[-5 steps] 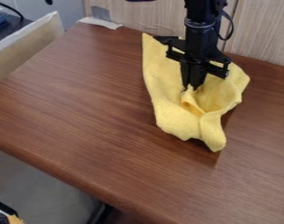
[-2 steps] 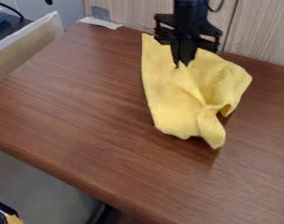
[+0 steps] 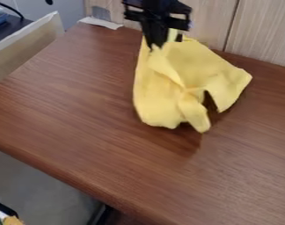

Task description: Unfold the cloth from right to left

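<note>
The black gripper [image 3: 156, 46] hangs near the top of the view, over the back of the table, shut on the upper left part of the yellow cloth [image 3: 198, 66]. From the fingertips the cloth is drawn up in a raised fold. Its lower part is crumpled, with two lobes toward the front and a dark gap between them and the right-hand corner, which lies spread toward the right.
The brown wooden table [image 3: 68, 105] runs to a rounded front edge at the lower left. A pale wood panel [image 3: 262, 35] stands behind it. White tape [image 3: 100, 22] lies at the back left corner, beside a beige board [image 3: 24, 46].
The gripper has moved up and to the left in the view, pulling the held cloth with it. The cloth's front lobes have shifted back and left, and the gap at its right has widened.
</note>
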